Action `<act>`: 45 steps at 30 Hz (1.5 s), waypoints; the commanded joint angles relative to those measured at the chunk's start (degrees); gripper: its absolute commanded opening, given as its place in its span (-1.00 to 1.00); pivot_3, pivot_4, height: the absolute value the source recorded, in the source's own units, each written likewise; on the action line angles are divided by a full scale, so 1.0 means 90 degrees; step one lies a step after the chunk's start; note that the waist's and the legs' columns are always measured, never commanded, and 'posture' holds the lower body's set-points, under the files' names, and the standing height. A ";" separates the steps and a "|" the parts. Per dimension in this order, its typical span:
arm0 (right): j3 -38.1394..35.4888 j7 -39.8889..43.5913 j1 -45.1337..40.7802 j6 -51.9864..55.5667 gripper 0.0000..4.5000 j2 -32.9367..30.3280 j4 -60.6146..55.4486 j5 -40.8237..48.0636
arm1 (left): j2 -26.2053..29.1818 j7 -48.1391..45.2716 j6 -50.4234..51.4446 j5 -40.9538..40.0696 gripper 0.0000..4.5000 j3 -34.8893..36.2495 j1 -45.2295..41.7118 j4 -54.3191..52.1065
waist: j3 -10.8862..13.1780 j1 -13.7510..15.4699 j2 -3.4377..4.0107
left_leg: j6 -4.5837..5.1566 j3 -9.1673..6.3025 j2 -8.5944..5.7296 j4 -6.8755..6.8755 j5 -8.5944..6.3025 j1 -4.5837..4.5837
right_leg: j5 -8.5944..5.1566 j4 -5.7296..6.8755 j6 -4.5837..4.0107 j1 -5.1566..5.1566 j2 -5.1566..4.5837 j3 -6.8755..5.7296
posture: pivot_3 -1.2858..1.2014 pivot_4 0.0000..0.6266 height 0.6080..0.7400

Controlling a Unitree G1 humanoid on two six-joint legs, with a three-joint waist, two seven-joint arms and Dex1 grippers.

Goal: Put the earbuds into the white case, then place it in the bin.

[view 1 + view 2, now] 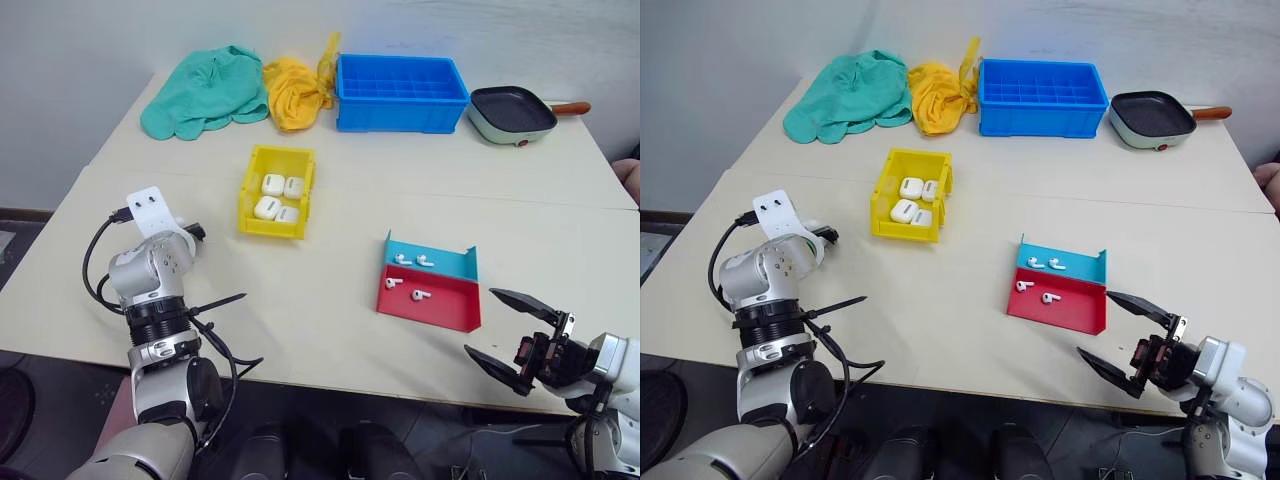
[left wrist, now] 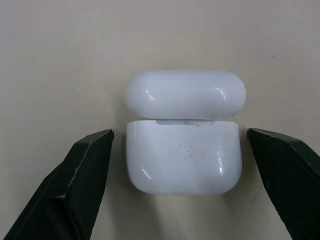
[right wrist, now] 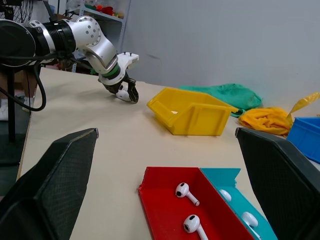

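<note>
A white case lies on the table with its lid raised and its hinge side toward the left wrist camera. My left gripper is open, with one finger on each side of the case and neither touching it. The right wrist view shows the same gripper tipped down at the table, left of the yellow bin. Several more white cases lie in that bin. Two earbuds rest in a teal tray, and two more in a red tray. My right gripper hangs open and empty over the front right part of the table.
Along the back of the table are a green cloth, a yellow cloth, a blue divided crate and a small pan. Bare tabletop lies between the bin and the trays.
</note>
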 commanded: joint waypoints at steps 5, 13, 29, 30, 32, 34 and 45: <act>-0.0150 -0.0072 0.0120 -0.0099 1.00 0.0056 -0.0270 0.0094 | -0.0030 -0.0009 -0.0202 0.0041 0.82 0.0018 0.0088 0.0200 | 0.0000 -0.0008 0.0001 | -0.0004 0.0002 0.0000 0.0003 0.0003 0.0008 | 0.0000 0.0016 0.0000 0.0000 0.0000 0.0002 | 0.03 -0.52 1.00; -0.0166 0.0017 0.0055 -0.0079 1.00 0.0010 -0.0109 0.0112 | -0.0194 -0.0062 0.0146 -0.0004 0.25 0.0113 0.0528 -0.0643 | -0.0001 -0.0014 0.0001 | -0.0004 0.0002 -0.0001 0.0002 0.0003 0.0008 | 0.0000 0.0018 0.0000 0.0000 -0.0003 0.0003 | 0.03 -0.52 1.00; -0.0718 -0.2224 0.1864 0.3300 1.00 -0.2220 -0.2513 -0.1039 | 0.1534 -0.7355 -0.3286 -0.3461 0.25 -0.0590 0.4234 -0.4694 | -0.0005 0.0044 0.0012 | 0.0008 -0.0002 0.0000 -0.0004 -0.0004 0.0009 | -0.0006 -0.0057 -0.0012 0.0041 -0.0008 0.0006 | 0.03 -0.52 1.00; -0.0885 -0.2260 0.1989 0.3405 1.00 -0.2320 -0.2596 -0.1088 | 0.1515 -0.7512 -0.3297 -0.3514 0.25 -0.0983 0.4222 -0.4824 | -0.0008 0.0063 0.0017 | 0.0015 -0.0005 0.0000 -0.0006 -0.0010 0.0024 | -0.0006 -0.0084 -0.0013 0.0072 -0.0006 0.0005 | 0.03 -0.52 1.00; -0.1212 -0.2284 0.2188 0.3600 1.00 -0.2444 -0.2753 -0.1095 | 0.1303 -0.7765 -0.3477 -0.3725 0.25 -0.1582 0.3991 -0.4941 | -0.0013 0.0097 0.0026 | 0.0030 -0.0007 -0.0004 -0.0007 -0.0014 0.0023 | -0.0006 -0.0120 -0.0013 0.0092 -0.0004 0.0009 | 0.03 -0.52 1.00; -0.1612 -0.2346 0.2532 0.3955 1.00 -0.2586 -0.2854 -0.1313 | 0.1007 -0.8123 -0.3458 -0.4212 0.25 -0.2075 0.3694 -0.4870 | -0.0013 0.0106 0.0026 | 0.0045 -0.0003 -0.0007 -0.0001 -0.0015 0.0010 | -0.0006 -0.0135 -0.0013 0.0092 -0.0001 0.0015 | 0.03 -0.52 1.00; -0.2505 -0.1837 0.2543 0.4067 1.00 -0.2921 -0.2029 -0.1643 | 0.0210 -1.0326 -0.5373 -0.3822 0.25 -0.3483 0.3060 -0.3156 | -0.0016 -0.0065 0.0031 | 0.0055 0.0024 -0.0009 -0.0004 -0.0012 0.0019 | -0.0005 -0.0128 -0.0009 0.0092 0.0016 0.0050 | 0.03 -0.52 1.00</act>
